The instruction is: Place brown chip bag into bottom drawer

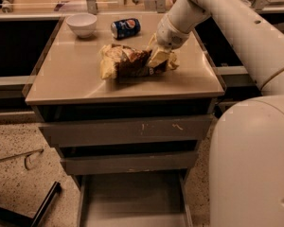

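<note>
The brown chip bag [128, 60], crinkly dark brown with pale yellow ends, lies across the middle of the cabinet top. My gripper [158, 56] comes down from the upper right and is shut on the bag's right end, with one pale finger [157, 58] across it. The bag looks bunched and slightly raised at that end. The bottom drawer [132, 197] stands pulled open below, showing a flat grey floor with nothing in it.
A blue soda can [126, 27] lies on its side behind the bag. A white bowl [81, 23] stands at the back left of the tan cabinet top [66, 74]. Two upper drawers [128, 131] are closed. My white arm and base [251, 150] fill the right side.
</note>
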You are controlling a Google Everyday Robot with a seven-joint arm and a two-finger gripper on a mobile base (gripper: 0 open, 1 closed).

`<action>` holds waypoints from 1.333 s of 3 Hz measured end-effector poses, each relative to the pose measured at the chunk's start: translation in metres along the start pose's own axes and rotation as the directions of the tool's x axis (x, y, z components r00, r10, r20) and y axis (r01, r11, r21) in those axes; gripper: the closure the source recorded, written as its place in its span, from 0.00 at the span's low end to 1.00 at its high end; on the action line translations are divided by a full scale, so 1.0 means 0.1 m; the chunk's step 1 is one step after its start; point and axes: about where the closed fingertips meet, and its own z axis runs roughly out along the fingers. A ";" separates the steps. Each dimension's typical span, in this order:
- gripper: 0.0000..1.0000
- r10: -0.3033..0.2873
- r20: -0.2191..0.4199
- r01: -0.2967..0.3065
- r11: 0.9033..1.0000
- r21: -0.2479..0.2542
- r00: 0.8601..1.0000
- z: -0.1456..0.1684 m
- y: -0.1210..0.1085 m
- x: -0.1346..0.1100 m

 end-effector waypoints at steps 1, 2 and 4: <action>1.00 0.008 -0.023 -0.007 1.000 0.030 1.000 -0.19 0.20 -0.20; 1.00 0.038 -0.057 -0.032 0.995 0.099 0.998 -0.52 0.56 -0.44; 1.00 0.101 -0.119 -0.085 0.987 0.137 0.988 -0.57 1.44 -0.76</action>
